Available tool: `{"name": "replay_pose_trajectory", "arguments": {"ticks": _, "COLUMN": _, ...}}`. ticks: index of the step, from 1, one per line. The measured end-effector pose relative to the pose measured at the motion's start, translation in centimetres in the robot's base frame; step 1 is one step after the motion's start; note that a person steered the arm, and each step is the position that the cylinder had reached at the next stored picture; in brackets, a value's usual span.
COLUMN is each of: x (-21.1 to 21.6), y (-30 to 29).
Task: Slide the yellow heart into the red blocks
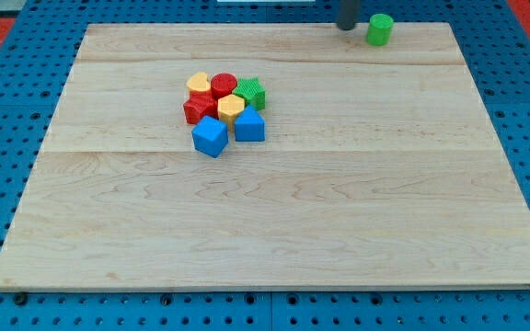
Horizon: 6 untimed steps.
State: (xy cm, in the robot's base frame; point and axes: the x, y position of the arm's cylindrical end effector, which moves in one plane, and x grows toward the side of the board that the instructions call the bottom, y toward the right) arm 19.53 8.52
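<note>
The yellow heart (199, 84) lies at the upper left of a tight cluster left of the board's middle. It touches the red cylinder (224, 85) on its right and the red star-shaped block (197, 108) below it. My tip (346, 27) is at the view's top edge, far to the upper right of the cluster, just left of a green cylinder (380, 28).
The cluster also holds a yellow hexagon block (231, 109), a green star-shaped block (251, 93), a blue cube (210, 136) and another blue block (249, 125). The wooden board (339, 211) lies on a blue pegboard surface.
</note>
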Motion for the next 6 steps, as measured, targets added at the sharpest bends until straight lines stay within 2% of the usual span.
{"name": "replay_pose_trajectory", "arguments": {"ticks": 1, "x": 3.1, "y": -10.5}}
{"name": "replay_pose_trajectory", "arguments": {"ticks": 2, "x": 8.4, "y": -19.7}}
{"name": "replay_pose_trajectory", "arguments": {"ticks": 3, "x": 12.4, "y": -23.6}}
{"name": "replay_pose_trajectory", "arguments": {"ticks": 4, "x": 15.3, "y": -18.4}}
{"name": "replay_pose_trajectory", "arguments": {"ticks": 5, "x": 17.9, "y": -18.1}}
{"name": "replay_pose_trajectory", "arguments": {"ticks": 6, "x": 20.2, "y": -21.3}}
